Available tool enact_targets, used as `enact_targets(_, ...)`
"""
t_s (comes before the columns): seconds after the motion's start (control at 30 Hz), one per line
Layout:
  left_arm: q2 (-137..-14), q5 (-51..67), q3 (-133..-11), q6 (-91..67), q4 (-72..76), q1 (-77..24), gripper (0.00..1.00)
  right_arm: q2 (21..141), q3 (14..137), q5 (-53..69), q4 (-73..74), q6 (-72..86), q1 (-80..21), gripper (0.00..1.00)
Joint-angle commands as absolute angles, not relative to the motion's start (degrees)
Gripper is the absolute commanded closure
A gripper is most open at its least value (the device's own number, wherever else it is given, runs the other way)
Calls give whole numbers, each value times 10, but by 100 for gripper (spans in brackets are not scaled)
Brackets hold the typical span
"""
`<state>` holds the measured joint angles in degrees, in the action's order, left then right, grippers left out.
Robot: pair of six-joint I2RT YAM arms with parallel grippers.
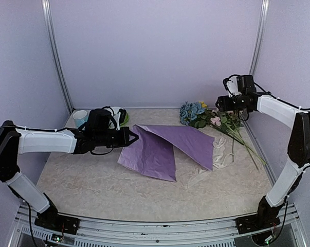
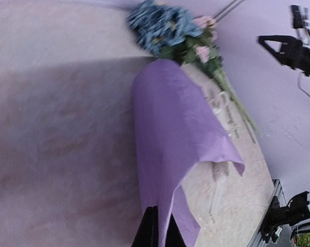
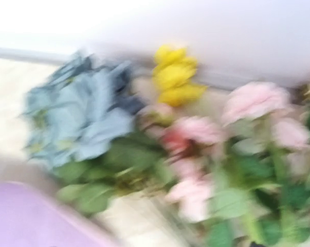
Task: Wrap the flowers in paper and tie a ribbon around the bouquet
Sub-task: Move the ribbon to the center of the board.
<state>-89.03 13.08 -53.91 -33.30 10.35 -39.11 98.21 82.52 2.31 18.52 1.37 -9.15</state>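
Nearest us, bare worktop, then the paper (lilac, crinkly, big sheet) lying mid-worktop with its near corner flat. Left gripper sits at the paper's left corner, clenched on that edge and holding it up off the worktop, so the sheet tents over itself; the left wrist view shows the fold arching away toward the blooms.

Just off the paper's right edge, a pale limp strip, prob. the ribbon, part tucked under the sheet, can't see how much.

Beyond the paper's far-right corner: the flowers, heads toward the back wall, stems trailing along the paper's right side. They're beside the sheet, not on it. Right gripper hovers above them, just past the paper's right corner. Open or closed? Mostly open, though its own cam is a blur of petals.

Step in hand, I'd say: get the paper spread on the worktop. When the bunch goes on after that, take the stems low, below the leaves, not the heads, and lay them diagonally w/ heads past one corner. The left side should flatten or hold the sheet taut, else thin paper will slide or crease.

Farthest back, behind the paper's left corner, a white bowl and a pale cup, not needed.
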Motion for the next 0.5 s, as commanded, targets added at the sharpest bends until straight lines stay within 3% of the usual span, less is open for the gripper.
enact_targets(0.0, -898, 71, -485, -420, 69, -380, 100, 962, 743, 141, 237, 53, -137, 26)
enact_targets(0.17, -914, 58, -457, -433, 45, -359, 100, 953, 672, 159, 263, 59, -231, 31)
enact_targets(0.47, -964, 61, -434, -441, 29, -356, 100, 869, 566, 228, 268, 53, -313, 44)
